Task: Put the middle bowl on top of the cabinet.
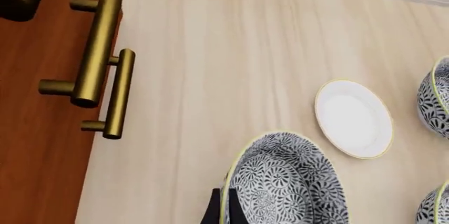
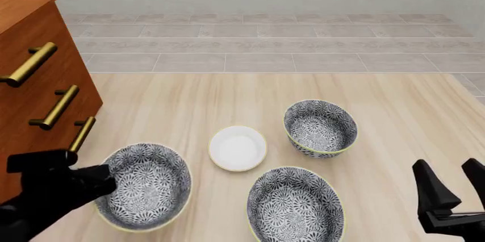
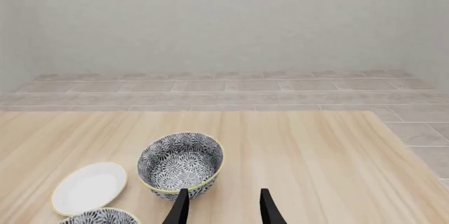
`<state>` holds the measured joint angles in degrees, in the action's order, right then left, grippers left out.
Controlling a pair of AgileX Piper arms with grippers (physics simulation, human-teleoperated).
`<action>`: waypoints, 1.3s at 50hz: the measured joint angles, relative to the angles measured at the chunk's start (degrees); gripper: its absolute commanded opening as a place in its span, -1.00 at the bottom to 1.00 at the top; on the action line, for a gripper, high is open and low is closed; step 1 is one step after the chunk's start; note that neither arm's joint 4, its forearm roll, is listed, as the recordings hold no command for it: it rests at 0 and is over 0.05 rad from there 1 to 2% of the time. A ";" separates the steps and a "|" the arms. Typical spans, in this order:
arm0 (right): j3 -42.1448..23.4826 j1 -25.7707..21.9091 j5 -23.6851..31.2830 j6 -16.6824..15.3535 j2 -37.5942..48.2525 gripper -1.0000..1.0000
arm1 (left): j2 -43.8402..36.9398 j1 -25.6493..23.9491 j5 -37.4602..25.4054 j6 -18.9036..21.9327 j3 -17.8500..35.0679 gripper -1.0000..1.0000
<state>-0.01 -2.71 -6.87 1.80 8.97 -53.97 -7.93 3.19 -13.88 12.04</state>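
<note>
Three brass handles show on the cabinet (image 2: pixel 74 70), which the front view's left edge cuts off. Just right of it, on the table (image 2: pixel 394 105), the leftmost bowl (image 2: pixel 145 192) sits at the near left. The left claw (image 2: pixel 100 180) is at its rim, covering part of it; I cannot tell if it grips. Two other patterned bowls (image 2: pixel 321 127) (image 2: pixel 296 207) and a white dish (image 2: pixel 238 147) lie apart. The right claw (image 2: pixel 452 182) is low at the right, spread wide with nothing between the fingers.
</note>
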 measured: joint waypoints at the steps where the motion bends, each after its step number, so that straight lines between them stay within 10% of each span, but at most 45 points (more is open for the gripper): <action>1: 0.00 -0.01 -0.07 -0.01 0.07 1.00 | -0.16 -0.08 -0.32 -0.65 0.22 -1.00; 65: -0.02 0.20 0.32 0.20 -0.41 1.00 | 1.34 -2.03 -17.90 -14.49 16.24 -1.00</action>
<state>-0.03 -2.51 -6.55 2.00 8.57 -52.63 -9.95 -14.71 -28.37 28.28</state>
